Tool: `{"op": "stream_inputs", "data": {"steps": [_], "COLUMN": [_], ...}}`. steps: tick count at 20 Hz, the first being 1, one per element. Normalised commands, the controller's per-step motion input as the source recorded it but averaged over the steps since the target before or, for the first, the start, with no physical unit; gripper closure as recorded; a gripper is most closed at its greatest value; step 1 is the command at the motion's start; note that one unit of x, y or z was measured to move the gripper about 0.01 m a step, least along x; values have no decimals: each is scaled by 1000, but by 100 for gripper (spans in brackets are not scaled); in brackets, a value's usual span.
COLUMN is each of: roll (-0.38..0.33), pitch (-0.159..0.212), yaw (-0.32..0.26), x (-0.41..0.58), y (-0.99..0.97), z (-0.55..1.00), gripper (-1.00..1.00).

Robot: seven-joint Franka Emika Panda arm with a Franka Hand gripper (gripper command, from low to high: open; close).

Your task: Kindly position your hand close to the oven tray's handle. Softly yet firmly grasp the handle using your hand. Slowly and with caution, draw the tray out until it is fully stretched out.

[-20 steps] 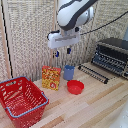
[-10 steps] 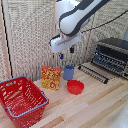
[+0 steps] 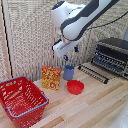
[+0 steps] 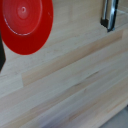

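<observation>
While raised, jaws open, the hand [image 3: 66,56] well apart from the tray [image 3: 93,73].

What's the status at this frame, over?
Pincer up above the blue cup, grasping nothing; open. Tray on the table before the oven, handle untouched. Nothing between pincer and tray.

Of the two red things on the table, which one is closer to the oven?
The small red bowl, round and shallow, is closer to the oven. The large red basket stands farther away, at the exterior view's left.
</observation>
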Motion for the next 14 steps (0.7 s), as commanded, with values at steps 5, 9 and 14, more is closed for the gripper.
{"op": "stream_inputs", "data": {"steps": [5, 9, 14], "roll": [-270, -226, -155], "pitch": [-5, 0, 20], "yaw": [68, 107, 172], "x": [-2, 23, 337], "y": [-546, -575, -386], "z": [-40, -131, -301], "gripper": [-100, -100, -100]}}
